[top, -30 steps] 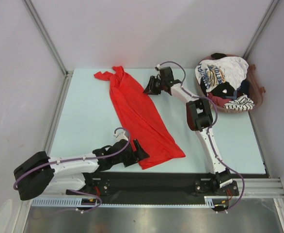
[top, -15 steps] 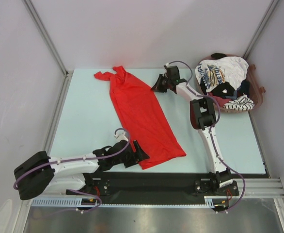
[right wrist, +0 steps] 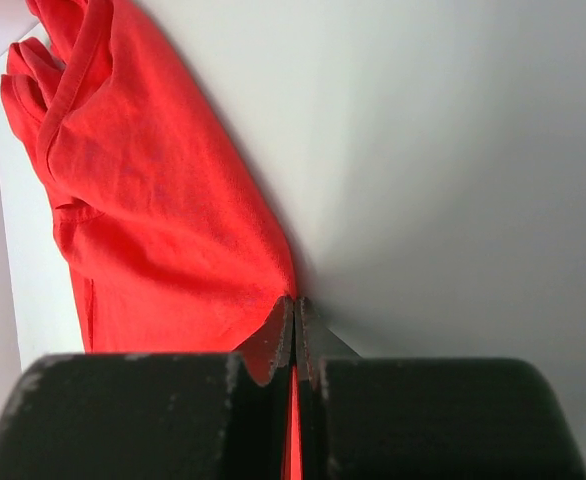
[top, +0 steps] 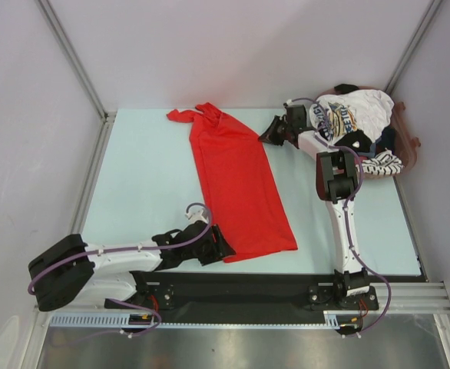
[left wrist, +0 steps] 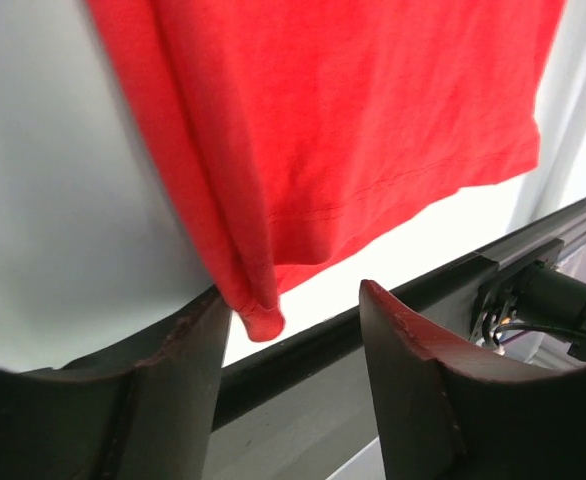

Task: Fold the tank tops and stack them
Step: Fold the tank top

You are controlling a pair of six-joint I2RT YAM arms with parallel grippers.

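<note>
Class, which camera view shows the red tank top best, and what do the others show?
The top external view: the whole red tank top lies spread out, straps to hem. The left wrist view shows only a hem corner between parted jaws; the right wrist view shows the strap end, one edge pinched in shut jaws.

One tank top [top: 240, 184] lies lengthwise on the table [top: 140, 177].
The left gripper [top: 222, 247] sits at its near left corner and the right gripper [top: 270, 136] at its far right edge. Farther right, a basket [top: 411, 152] holds a pile [top: 355, 123] of others.
</note>
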